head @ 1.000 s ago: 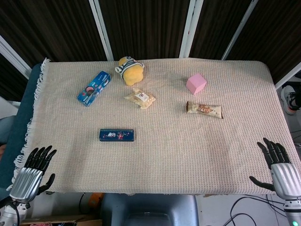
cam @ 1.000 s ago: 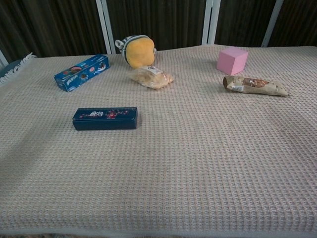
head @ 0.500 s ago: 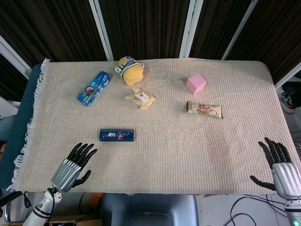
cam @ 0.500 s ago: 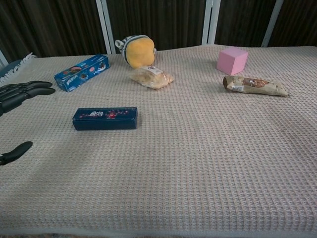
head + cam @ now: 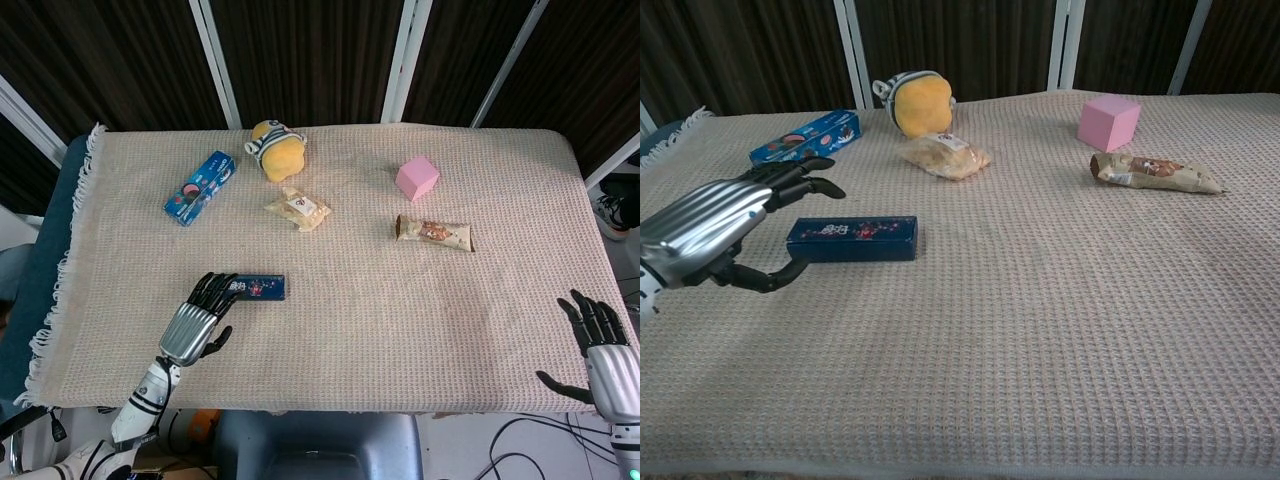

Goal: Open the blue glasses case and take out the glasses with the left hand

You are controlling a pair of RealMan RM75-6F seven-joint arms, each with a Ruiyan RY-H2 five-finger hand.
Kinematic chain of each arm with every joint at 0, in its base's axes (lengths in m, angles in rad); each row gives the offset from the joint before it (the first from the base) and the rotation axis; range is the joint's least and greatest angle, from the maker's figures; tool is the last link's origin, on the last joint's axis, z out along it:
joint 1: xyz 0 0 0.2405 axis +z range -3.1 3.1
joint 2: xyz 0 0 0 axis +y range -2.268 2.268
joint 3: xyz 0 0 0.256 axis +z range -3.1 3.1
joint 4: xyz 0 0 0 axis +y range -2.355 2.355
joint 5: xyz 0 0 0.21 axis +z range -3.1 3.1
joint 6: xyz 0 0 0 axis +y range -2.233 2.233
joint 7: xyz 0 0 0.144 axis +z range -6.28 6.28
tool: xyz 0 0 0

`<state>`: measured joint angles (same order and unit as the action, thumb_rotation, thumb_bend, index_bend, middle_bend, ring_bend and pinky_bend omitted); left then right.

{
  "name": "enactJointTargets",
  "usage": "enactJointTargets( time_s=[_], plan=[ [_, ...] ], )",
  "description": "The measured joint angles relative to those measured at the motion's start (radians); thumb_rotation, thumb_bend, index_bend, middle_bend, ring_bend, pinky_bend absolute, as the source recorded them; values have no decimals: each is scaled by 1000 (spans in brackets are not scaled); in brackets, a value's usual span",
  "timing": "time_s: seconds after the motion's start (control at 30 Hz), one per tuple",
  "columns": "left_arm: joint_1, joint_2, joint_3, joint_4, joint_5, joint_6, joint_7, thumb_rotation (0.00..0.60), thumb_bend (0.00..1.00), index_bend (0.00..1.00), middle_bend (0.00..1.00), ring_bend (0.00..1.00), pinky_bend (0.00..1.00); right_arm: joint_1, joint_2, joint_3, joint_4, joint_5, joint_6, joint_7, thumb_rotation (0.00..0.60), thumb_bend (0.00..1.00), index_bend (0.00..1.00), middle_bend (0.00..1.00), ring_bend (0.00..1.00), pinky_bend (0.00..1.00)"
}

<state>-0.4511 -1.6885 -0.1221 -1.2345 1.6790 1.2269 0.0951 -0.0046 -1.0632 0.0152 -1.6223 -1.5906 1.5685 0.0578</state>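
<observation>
Woven cloth (image 5: 400, 300) carries the blue glasses case (image 5: 255, 288), long axis left-right, lid closed; left hand (image 5: 197, 322) spread empty at its left end; right hand (image 5: 605, 355) spread empty too.

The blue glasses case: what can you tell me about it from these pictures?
The blue glasses case is a long, narrow, dark blue box with a small pink-and-white pattern on its lid. It looks hard and is closed, lying flat on the woven tablecloth. The left hand reaches over its left end with fingers spread; actual contact cannot be told.
</observation>
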Motion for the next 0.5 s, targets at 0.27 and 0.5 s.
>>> enactJointTargets(
  time_s=[0.27,0.5],
  plan=[
    [-97,-137,-28,161,-64,-77,5,600,375,225,17,0,0,-7,7,5,3,7,12,18,600,127,0,0,0,0],
    [-150,-198,-46,245,-102,-106,-24,600,361,258,38,0,0,-8,11,10,5,17,9,27,600,128,0,0,0,0]
  ],
)
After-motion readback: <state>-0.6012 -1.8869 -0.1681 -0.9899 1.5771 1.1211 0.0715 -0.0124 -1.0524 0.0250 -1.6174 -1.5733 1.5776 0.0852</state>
